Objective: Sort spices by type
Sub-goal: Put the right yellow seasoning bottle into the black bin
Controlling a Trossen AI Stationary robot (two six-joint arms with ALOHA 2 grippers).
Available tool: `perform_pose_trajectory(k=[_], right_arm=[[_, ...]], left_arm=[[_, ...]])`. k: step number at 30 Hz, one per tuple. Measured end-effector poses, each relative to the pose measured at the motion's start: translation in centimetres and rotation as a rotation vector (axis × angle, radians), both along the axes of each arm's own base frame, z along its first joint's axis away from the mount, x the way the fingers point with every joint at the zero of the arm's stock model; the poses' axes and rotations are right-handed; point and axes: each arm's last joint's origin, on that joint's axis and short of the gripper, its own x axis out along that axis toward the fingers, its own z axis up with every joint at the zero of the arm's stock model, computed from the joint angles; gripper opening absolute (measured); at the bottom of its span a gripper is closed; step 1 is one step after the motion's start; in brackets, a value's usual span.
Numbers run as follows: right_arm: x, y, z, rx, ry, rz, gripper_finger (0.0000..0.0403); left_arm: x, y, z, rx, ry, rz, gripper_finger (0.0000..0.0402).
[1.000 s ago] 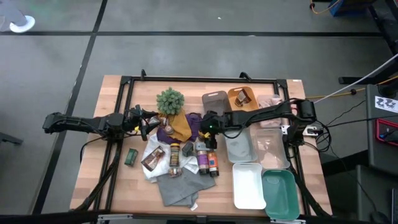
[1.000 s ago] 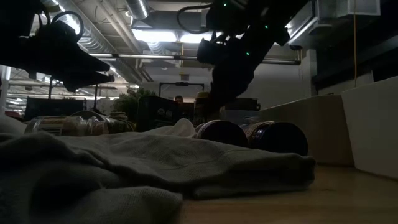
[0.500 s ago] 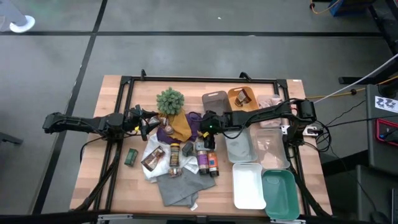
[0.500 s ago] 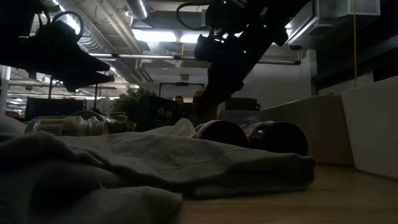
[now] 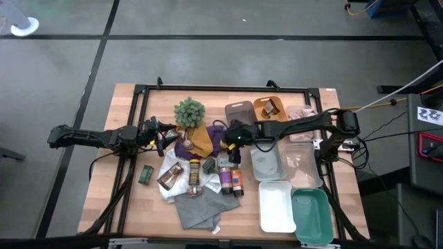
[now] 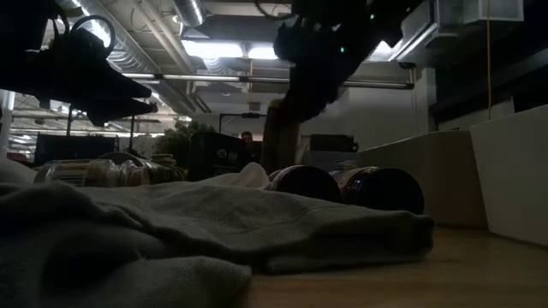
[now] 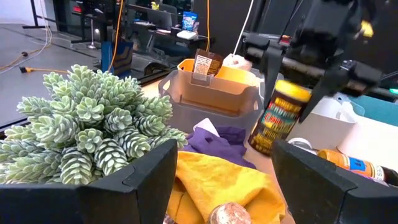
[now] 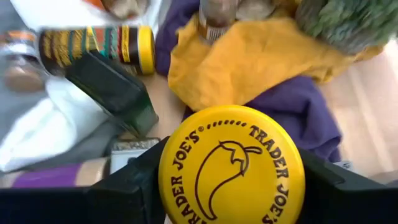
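Observation:
My right gripper (image 5: 232, 140) hangs over the middle of the spice pile, shut on a round yellow-topped tin (image 7: 277, 117); its lid (image 8: 231, 164) fills the right wrist view. My left gripper (image 5: 166, 140) is open and hovers beside the bushy plant (image 5: 189, 112), above the yellow cloth (image 7: 217, 180). On the cloths lie a green tin (image 5: 145, 174), a brown packet (image 5: 171, 176), short bottles (image 5: 195, 170) and purple- and red-labelled bottles (image 5: 226, 181), on their sides. My right gripper pinches the yellow-topped tin at its lid end (image 7: 292, 92), one finger (image 8: 127, 180) on each side of the lid rim, coming from above. The tin hangs tilted below the fingers, its base (image 7: 260, 147) just over the purple cloth.
Trays stand on the table's right side: grey (image 5: 239, 111), mustard (image 5: 261, 108), a second grey (image 5: 266, 166), white (image 5: 275, 205), green (image 5: 311, 216). A grey cloth (image 5: 201, 207) lies at the near edge. A black frame (image 5: 228, 88) runs along the far edge.
My right gripper has risen with the yellow-topped tin held between its fingers. The tin came up out of the pile and now hangs tilted. The left arm has kept still.

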Motion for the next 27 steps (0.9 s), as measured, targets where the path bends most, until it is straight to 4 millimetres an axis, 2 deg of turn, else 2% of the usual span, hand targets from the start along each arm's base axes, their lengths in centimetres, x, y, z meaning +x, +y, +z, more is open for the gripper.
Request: perform_pose_trajectory(k=[9,16,23,27], right_arm=[[-2.1,-0.9,4.4,-0.005,-0.097,-0.023,0.0234],[-4.3,-3.2,6.7,-0.011,-0.116,-0.093,0.0224],[-5.6,-5.9,5.6,-0.001,0.034,-0.178,0.0238],[-6.0,-7.3,4.8,0.006,0.085,-0.224,0.0228]], left_arm=[[0.0,0.0,0.0,-0.004,-0.002,0.001,0.0251],[0.0,0.0,0.0,-0.006,-0.003,0.001,0.0251],[0.0,0.0,0.0,-0.006,-0.002,0.001,0.0251],[0.0,0.0,0.0,-0.006,-0.002,0.001,0.0251]])
